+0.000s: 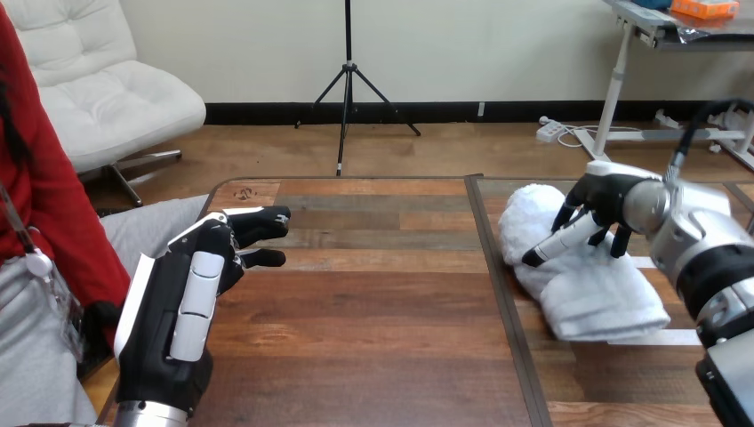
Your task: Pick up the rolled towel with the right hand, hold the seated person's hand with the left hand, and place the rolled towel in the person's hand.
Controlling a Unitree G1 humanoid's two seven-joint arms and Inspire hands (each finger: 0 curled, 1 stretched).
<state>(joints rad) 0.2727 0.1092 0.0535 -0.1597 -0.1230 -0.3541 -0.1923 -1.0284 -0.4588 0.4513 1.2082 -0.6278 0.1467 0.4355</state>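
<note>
As right hand [613, 197] rests on rolled towel [596, 289] w/ fingers [565, 213] apart, towel is judged soft, light; mid-roll grip advised. Left hand [182, 302] relaxed, empty.

Table [382, 311]: wood-grain planks in mixed browns, with reddish, tan and grey-brown bands side by side. Dark brown strip [498, 285] running front to back through the top, same dark edge at the far rim. Towel [605, 298]: plain white, no print or stripes. Left hand [191, 302]: black body, white shells on the back, fingers [267, 221] black at the tips. Right hand [605, 200]: black, white shell on top. Right forearm [702, 240]: silver with a black band. Left forearm [151, 416]: silver.
</note>
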